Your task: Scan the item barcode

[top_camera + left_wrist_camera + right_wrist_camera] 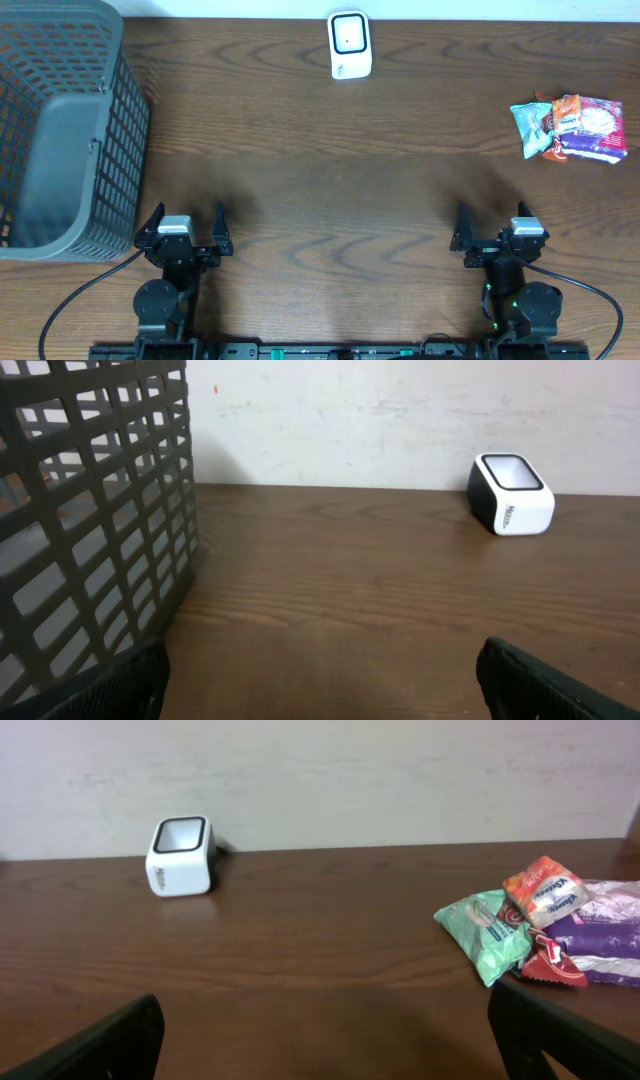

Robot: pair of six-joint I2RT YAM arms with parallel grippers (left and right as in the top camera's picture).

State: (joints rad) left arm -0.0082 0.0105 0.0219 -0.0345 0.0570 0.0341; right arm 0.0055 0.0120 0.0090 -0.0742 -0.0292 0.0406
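Now both the left gripper [186, 220] and right gripper [490, 220] are open and empty, far from the small white scanner box [350, 44]; bright snack packets [568, 128] lie right of it.

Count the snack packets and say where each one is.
4, piled at the table's right side: green packet on the left, orange packet on top, purple packet on the right, red packet tucked at the front. Others may hide underneath.

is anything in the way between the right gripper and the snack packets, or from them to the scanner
Nothing visible. Only bare table lies between the open right gripper and the snack packets, and between them and the white scanner.
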